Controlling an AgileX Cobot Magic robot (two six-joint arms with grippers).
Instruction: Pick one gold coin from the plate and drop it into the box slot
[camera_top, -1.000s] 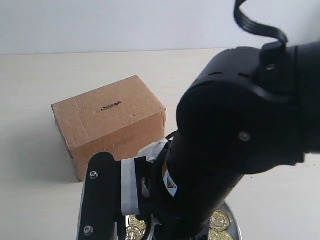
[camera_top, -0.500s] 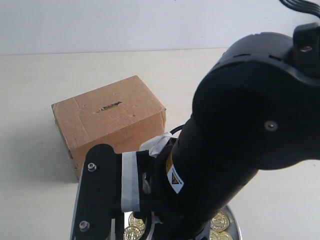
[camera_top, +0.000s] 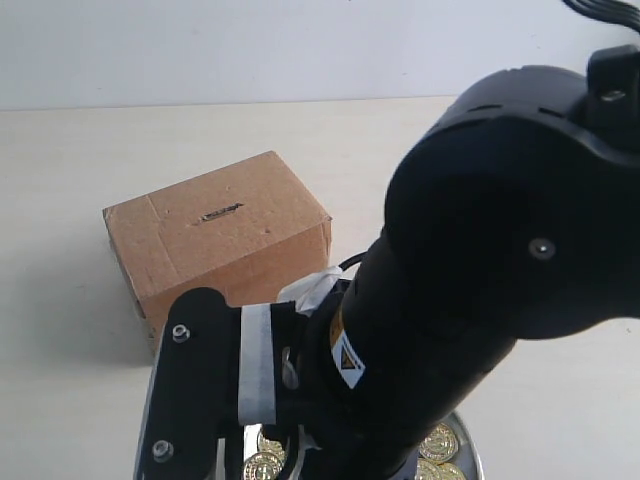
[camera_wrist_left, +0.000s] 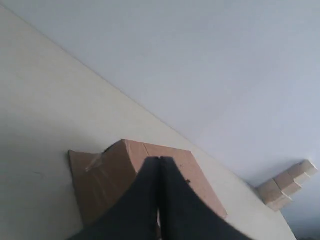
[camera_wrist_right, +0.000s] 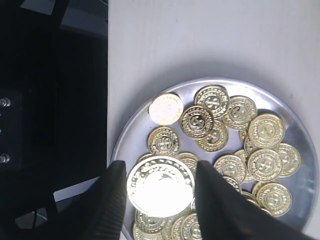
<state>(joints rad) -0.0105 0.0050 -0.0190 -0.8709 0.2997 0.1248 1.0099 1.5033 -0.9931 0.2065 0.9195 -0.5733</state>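
Observation:
In the right wrist view my right gripper (camera_wrist_right: 160, 170) is shut on one gold coin (camera_wrist_right: 161, 187), held flat by its edges above the round silver plate (camera_wrist_right: 131, 131). The held coin looks larger than the several gold coins (camera_wrist_right: 235, 135) lying in the plate. From the exterior view, the brown cardboard box (camera_top: 215, 240) stands behind the plate (camera_top: 472, 458), with its dark slot (camera_top: 221, 212) on top. The right arm (camera_top: 480, 280) hides most of the plate there. My left gripper (camera_wrist_left: 159, 161) is shut and empty, with the box (camera_wrist_left: 107, 175) beyond its fingertips.
The pale table (camera_top: 60, 200) runs back to a white wall. A stack of cardboard boxes (camera_wrist_left: 287, 185) sits beyond the table's far edge in the left wrist view. A black structure (camera_wrist_right: 50, 100) borders the plate in the right wrist view.
The right arm has lifted and swung nearer the exterior camera, its taped gripper body sliding slightly up and left. Box unmoved.

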